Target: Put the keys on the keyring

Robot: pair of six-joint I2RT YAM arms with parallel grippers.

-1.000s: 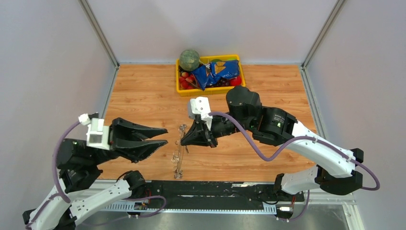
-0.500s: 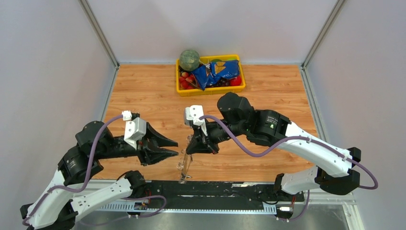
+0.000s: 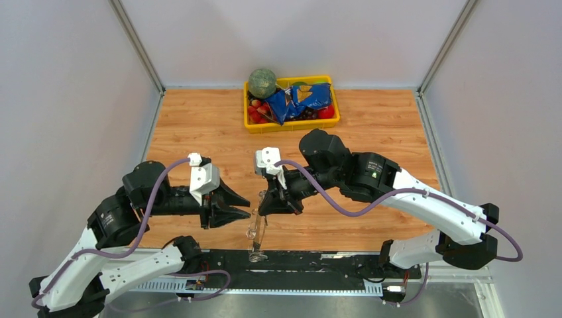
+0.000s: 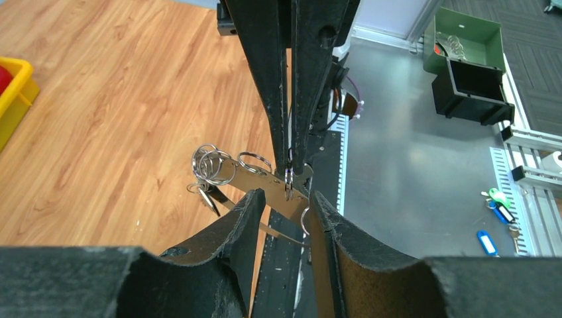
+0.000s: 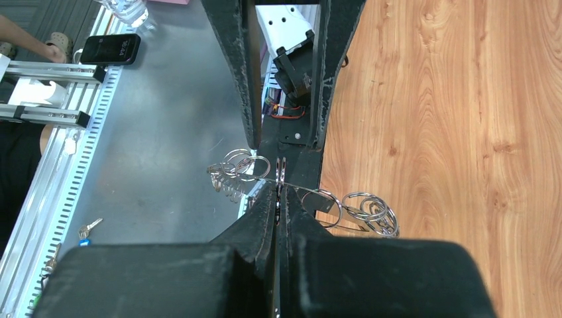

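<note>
Keyring (image 3: 254, 227) — pinched by right fingers (image 3: 276, 203) — now sits just beyond left fingertips (image 3: 233, 197).

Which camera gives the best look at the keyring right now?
Right wrist: the keyring appears close and sharp, ring clusters at both ends. Left wrist shows one cluster clearly; top view only a thin glint.

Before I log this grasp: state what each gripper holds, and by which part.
The right gripper pinches the keyring on its thin loop, between the two clusters of small rings. The left gripper is open, holding nothing.
</note>
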